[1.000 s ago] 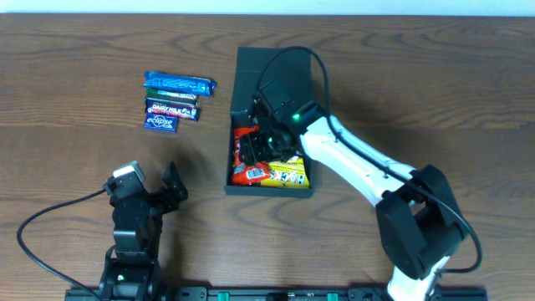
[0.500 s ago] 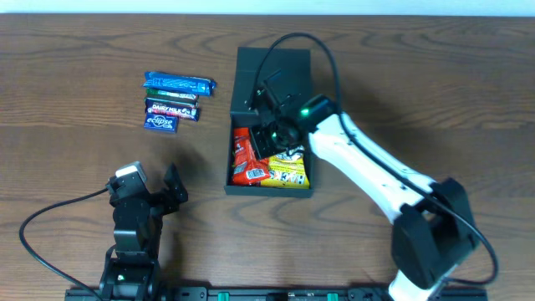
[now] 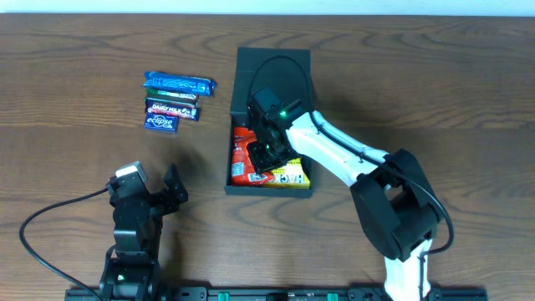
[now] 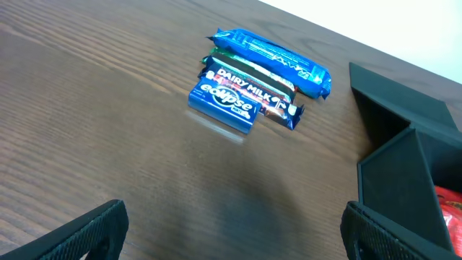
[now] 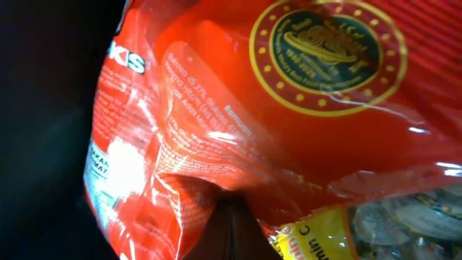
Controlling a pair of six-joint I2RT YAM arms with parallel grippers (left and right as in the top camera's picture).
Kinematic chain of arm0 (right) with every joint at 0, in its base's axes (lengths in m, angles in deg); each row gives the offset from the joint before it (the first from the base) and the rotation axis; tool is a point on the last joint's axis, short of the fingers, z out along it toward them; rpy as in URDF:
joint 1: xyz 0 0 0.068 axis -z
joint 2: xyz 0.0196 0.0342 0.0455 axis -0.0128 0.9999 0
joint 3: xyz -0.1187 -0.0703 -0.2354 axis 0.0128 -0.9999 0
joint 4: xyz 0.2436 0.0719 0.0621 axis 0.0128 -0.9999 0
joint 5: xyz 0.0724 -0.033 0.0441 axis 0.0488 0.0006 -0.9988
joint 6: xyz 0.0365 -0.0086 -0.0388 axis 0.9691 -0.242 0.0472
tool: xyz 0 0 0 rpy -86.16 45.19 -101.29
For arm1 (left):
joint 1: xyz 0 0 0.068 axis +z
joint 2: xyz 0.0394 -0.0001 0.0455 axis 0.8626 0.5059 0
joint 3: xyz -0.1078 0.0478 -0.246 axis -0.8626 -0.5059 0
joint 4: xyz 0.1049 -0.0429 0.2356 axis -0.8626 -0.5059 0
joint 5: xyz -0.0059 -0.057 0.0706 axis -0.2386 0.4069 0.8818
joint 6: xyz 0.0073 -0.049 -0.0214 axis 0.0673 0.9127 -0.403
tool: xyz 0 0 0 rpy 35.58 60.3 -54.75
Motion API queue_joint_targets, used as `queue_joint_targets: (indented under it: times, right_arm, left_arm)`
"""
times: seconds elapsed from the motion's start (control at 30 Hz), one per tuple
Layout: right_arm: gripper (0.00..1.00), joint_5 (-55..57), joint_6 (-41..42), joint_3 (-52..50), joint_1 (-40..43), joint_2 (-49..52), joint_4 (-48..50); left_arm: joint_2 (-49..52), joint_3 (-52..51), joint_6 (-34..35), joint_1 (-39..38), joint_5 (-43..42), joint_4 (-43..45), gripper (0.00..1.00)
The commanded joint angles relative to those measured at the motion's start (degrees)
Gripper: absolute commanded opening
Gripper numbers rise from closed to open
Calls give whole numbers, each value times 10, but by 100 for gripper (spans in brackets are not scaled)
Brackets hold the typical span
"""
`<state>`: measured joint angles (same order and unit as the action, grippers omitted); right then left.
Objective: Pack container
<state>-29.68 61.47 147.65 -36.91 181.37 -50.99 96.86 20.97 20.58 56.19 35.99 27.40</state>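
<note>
The container (image 3: 272,63) is a dark box with its flap lid open at the far end, in the middle of the table. A red packet (image 3: 243,159) and a yellow packet (image 3: 292,174) lie inside it. My right gripper (image 3: 269,155) reaches down into the box. In the right wrist view its shut fingertips (image 5: 234,235) press where the crumpled red packet (image 5: 289,94) meets the yellow one (image 5: 325,235). My left gripper (image 4: 231,235) stands open and empty above bare wood at the near left, with the container's corner (image 4: 404,166) to its right.
Four snack bars lie together at the far left: a long blue one (image 3: 178,82), a green one, a Dairy Milk bar (image 3: 172,109) and a small Eclipse pack (image 3: 160,123). The left wrist view shows them ahead of the open fingers (image 4: 94,231).
My right gripper has closed and shifted from the box's middle down towards the packets at its near end. The left arm has not moved.
</note>
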Motion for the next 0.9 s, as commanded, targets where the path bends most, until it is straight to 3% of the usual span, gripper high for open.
queue_joint_targets:
  times: [0.0,0.47,0.67,0.87]
  right_arm:
    - [1,47,-9,-5,-2,25,-2]
    - [1,162,-33,97,9,-49,-61]
    - [1,160,-40,146,28,-110,-44]
    - [1,154,-54,161,103,-165,-28]
  left_arm:
    - [0,-1,-10,1,-2,0,95]
    - [0,-1,-17,1,-2,1,95]
    - [0,16,-76,1,-2,0,95]
    - [7,57,-120,1,7,-1,95]
